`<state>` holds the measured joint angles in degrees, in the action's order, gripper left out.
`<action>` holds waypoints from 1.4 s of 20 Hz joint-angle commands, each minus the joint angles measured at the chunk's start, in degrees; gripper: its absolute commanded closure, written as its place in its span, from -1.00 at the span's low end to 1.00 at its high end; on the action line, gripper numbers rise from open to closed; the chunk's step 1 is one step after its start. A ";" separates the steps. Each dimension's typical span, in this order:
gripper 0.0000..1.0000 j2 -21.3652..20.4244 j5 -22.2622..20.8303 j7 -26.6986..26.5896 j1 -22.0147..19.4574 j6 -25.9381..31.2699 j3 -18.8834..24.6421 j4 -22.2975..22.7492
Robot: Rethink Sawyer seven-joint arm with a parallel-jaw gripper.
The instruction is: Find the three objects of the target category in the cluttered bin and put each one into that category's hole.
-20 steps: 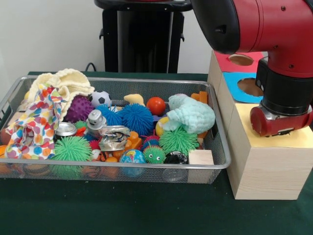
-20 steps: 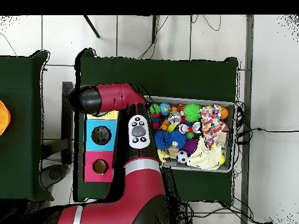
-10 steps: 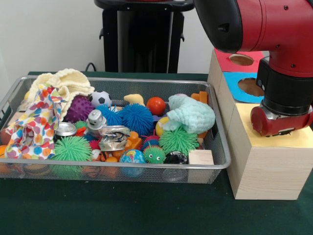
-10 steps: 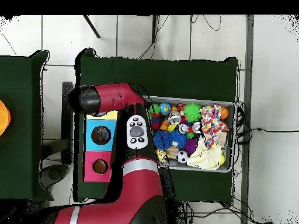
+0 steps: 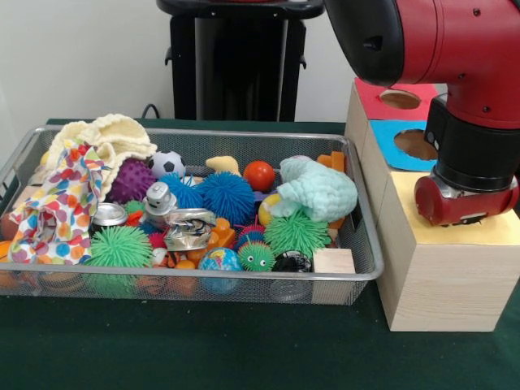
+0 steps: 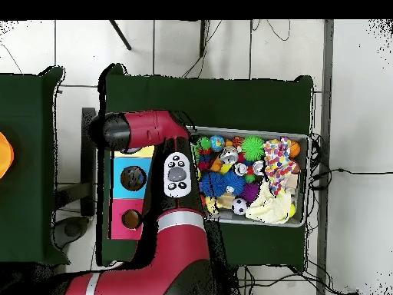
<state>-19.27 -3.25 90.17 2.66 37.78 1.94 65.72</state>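
Gripper (image 5: 466, 213) low over the yellow box top (image 5: 500, 231), right at the surface, so that the hole there is hidden; whether shut or apart cannot be told, only the red wrist housing and a dark underside showing. Arm (image 5: 455, 57) bent in from the top of the front view, red elbow high, black forearm section dropping straight down to the wrist; from overhead, arm (image 6: 165, 165) laid across the row of boxes, covering most of the yellow one. Blue box top (image 5: 390, 142) with its round hole just behind, red box top (image 5: 374, 103) with its hole farther back. Bin (image 5: 203, 276) just beside the boxes, well apart from the gripper. Polka-dot cloth (image 5: 61, 203) draped at the bin's far end from the boxes, touching the rim there, with a cream knit piece (image 5: 106, 138) heaped just behind it. Pale green knit piece (image 5: 321, 191) at the end near the boxes, lying on a green spiky ball (image 5: 296, 233). Between them blue spiky balls (image 5: 219, 195), a purple spiky ball (image 5: 130, 180), a small soccer ball (image 5: 166, 164), a red ball (image 5: 259, 175), a crushed can (image 5: 188, 227), a globe ball (image 5: 219, 262) and a wooden block (image 5: 333, 262).
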 commanded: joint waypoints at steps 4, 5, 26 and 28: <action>-1.00 10.12 0.85 12.95 -1.54 -5.46 -0.40 0.99; -1.00 10.13 0.71 12.71 -1.60 -6.43 -0.27 1.01; -1.00 -15.64 5.55 10.39 -0.19 11.62 -2.28 14.71; -1.00 -16.56 5.37 10.37 0.13 12.17 -2.63 15.05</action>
<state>-30.70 0.38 90.18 3.09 43.14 -0.30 73.98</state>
